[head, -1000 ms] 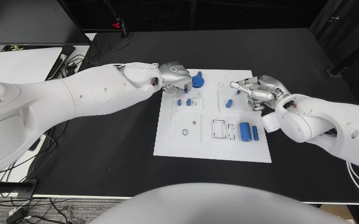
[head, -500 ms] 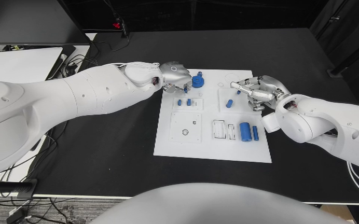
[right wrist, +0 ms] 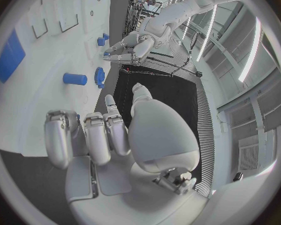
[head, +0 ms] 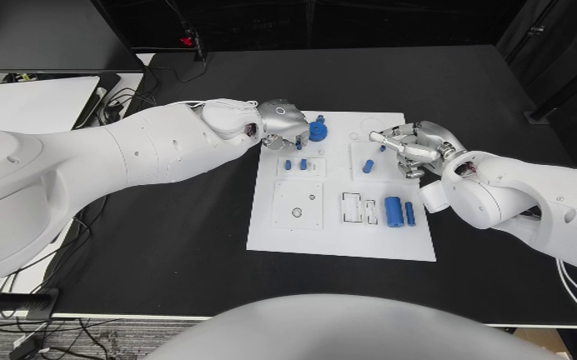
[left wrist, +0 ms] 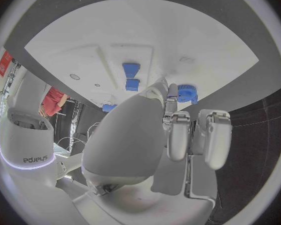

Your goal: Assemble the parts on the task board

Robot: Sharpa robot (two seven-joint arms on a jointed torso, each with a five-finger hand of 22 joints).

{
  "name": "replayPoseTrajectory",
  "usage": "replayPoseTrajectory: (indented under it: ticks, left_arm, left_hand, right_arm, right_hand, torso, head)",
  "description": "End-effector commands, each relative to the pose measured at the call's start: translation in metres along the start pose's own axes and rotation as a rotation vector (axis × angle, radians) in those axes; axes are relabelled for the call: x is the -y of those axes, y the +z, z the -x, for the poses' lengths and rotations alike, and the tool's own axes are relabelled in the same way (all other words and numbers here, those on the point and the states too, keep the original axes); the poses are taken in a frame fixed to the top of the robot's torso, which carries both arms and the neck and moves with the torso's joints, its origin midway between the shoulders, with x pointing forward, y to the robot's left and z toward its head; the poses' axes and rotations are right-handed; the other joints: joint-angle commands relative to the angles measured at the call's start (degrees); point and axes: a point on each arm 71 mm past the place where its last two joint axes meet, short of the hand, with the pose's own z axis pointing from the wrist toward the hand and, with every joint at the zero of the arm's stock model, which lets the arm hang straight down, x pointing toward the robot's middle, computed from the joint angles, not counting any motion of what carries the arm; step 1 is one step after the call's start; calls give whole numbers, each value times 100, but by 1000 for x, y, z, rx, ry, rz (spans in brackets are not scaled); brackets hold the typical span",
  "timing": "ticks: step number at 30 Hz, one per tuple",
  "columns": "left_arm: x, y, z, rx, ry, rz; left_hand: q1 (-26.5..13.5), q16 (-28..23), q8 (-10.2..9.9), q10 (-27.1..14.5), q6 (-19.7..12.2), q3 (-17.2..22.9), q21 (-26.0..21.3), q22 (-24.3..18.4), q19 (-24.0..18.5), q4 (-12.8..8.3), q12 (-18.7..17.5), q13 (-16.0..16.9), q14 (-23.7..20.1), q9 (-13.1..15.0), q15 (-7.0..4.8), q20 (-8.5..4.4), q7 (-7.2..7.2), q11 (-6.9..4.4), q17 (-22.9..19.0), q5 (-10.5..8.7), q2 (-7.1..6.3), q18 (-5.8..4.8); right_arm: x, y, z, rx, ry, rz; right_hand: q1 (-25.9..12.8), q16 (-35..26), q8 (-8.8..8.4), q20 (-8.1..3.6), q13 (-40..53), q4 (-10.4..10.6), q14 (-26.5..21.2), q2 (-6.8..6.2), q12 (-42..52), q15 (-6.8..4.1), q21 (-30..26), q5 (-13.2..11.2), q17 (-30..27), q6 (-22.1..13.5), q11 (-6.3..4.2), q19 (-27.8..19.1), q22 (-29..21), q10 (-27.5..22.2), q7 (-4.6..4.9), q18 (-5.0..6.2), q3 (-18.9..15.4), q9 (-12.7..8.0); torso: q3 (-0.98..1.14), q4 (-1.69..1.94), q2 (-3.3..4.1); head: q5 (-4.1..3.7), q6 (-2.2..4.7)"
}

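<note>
Reaching in from the left, the left hand (head: 282, 120) sits over the board's (head: 343, 243) far left corner, fingers curled, just beside the blue gear (head: 318, 131); whether it pinches anything I cannot tell. Blue pegs (head: 294, 163) stand mid-board and two blue cylinders (head: 400, 210) lie nearer the front. The right hand (head: 413, 147) hovers over the board's right edge, fingers curled with nothing visibly in them, above the black table (head: 180, 235).
</note>
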Motion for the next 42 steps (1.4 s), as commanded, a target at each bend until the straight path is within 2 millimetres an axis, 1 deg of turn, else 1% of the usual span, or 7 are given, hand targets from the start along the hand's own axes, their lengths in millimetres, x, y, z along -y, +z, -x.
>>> replayPoseTrajectory:
  ticks: [1,4,13,26,34,38,42]
  left_arm:
    - [4,1,-2,-25,-7,-27]
    - [4,2,-2,-26,-7,-31]
    - [5,3,-3,-35,-11,-38]
    - [5,3,-3,-40,-12,-42]
    - [5,3,-4,-49,-15,-46]
    - [5,3,-4,-48,-15,-47]
    - [6,3,-4,-46,-14,-47]
  left_hand:
    - [-62,5,41,17,19,35,18,1508,609,-11,-26,-2,603,11,40,-46,22,18,1510,-20,13,-38]
    - [-66,5,42,21,21,37,18,1508,609,-11,-27,-2,603,12,40,-46,22,19,1510,-21,14,-38]
    - [-73,5,42,26,22,38,18,1508,609,-12,-30,-2,603,12,41,-46,23,21,1510,-22,7,-38]
    - [-116,5,-3,13,-61,53,18,1508,609,-21,-90,-3,603,-11,48,-44,17,28,1510,-22,-72,-38]
    - [-124,5,-12,11,-78,53,18,1508,609,-20,-107,-2,603,-15,44,-44,7,22,1510,-24,-108,-38]
    - [-132,5,-27,19,-106,60,18,1508,609,-18,-113,0,603,-23,42,-44,15,23,1510,-23,-117,-38]
    - [-142,5,-80,29,-212,95,18,1508,609,-18,-138,1,603,-51,50,-44,26,37,1510,-23,-134,-38]
  right_arm:
    - [-2,0,-1,-9,-1,7]
    - [-1,0,-1,-9,-1,7]
    - [-1,0,-1,-9,-1,6]
    - [-1,0,-1,-8,-1,5]
    - [-1,1,-1,-8,-1,4]
    - [-1,0,-1,-9,-1,4]
    - [-1,0,-1,-9,-1,3]
  right_hand:
    - [9,14,34,18,1508,-2,605,50,14,22,-28,28,1510,-22,28,183,1311,597,71,107,-30,4]
    - [9,14,34,18,1508,-2,605,50,14,22,-28,28,1510,-22,28,183,1311,597,71,107,-30,4]
    - [11,14,40,18,1508,-3,605,50,14,22,-24,29,1510,-24,28,187,1313,597,71,105,-35,3]
    - [11,14,40,18,1508,-3,605,50,14,22,-24,29,1510,-24,28,187,1313,597,71,105,-35,3]
    - [11,14,40,18,1508,-3,605,50,14,22,-24,29,1510,-24,28,187,1313,597,71,105,-35,3]
    - [11,14,40,18,1508,-3,605,50,14,22,-24,29,1510,-24,28,187,1313,597,71,105,-35,3]
    - [11,14,40,18,1508,-3,605,50,14,22,-24,29,1510,-24,28,187,1313,597,71,105,-35,3]
  torso:
    - [-1,-3,-1]
    - [1,2,2]
    - [3,1,1]
    - [0,-1,0]
    - [2,2,0]
    - [3,1,1]
    - [2,0,4]
  head:
    - [-12,-1]
    - [-16,-1]
    - [-17,-1]
    - [-25,-1]
    - [-38,-1]
    - [-32,-1]
    - [-38,-1]
